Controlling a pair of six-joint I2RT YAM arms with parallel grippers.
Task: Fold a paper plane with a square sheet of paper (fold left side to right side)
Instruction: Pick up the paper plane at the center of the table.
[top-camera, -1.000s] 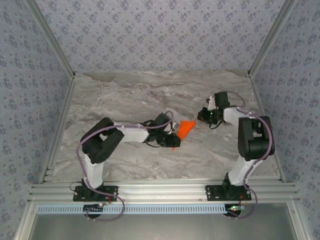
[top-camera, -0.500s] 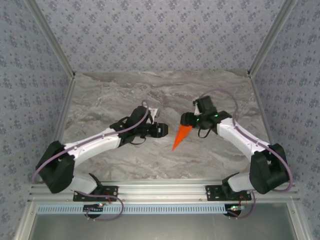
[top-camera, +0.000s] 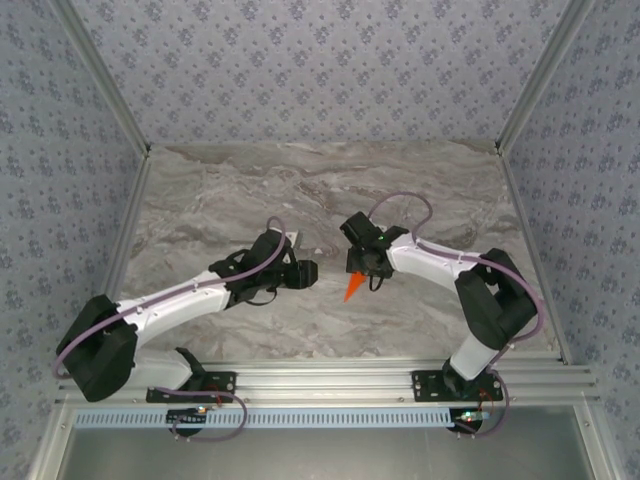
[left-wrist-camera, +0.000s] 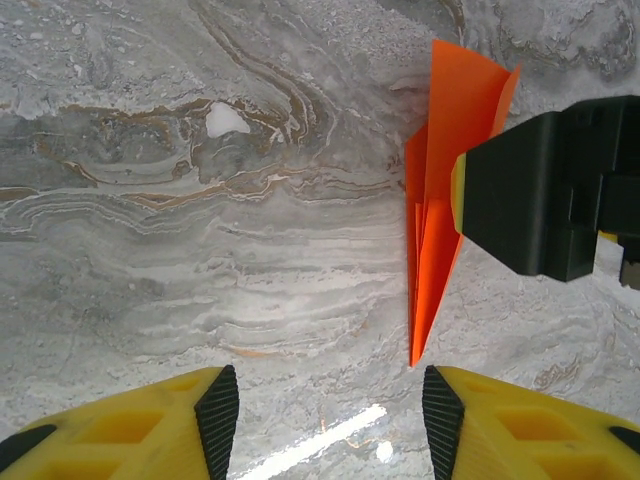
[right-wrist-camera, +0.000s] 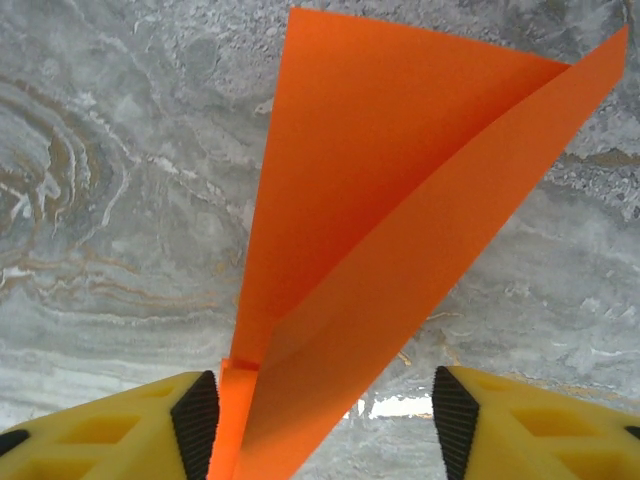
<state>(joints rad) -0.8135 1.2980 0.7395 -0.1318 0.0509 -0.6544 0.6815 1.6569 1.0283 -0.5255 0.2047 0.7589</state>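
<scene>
The square sheet of paper is folded into a slim orange-red paper plane (top-camera: 353, 287) lying on the grey marbled table (top-camera: 250, 190). In the left wrist view the paper plane (left-wrist-camera: 440, 190) points toward my left gripper (left-wrist-camera: 330, 425), which is open; the tip ends just ahead of its right finger. My left gripper (top-camera: 311, 272) sits just left of the plane. My right gripper (top-camera: 359, 271) hovers over the plane's wide end. In the right wrist view the paper plane (right-wrist-camera: 380, 230) runs between the open jaws of my right gripper (right-wrist-camera: 318, 425), close to the left pad, with one flap raised.
Aluminium rails (top-camera: 320, 380) run along the near edge and patterned walls (top-camera: 320, 70) enclose the table on three sides. The right gripper's black body (left-wrist-camera: 545, 195) stands beside the plane in the left wrist view.
Both grippers have opened. The left gripper has let go of the paper and drawn back to the left. The right gripper has moved left over the plane, which still lies in about the same place.
</scene>
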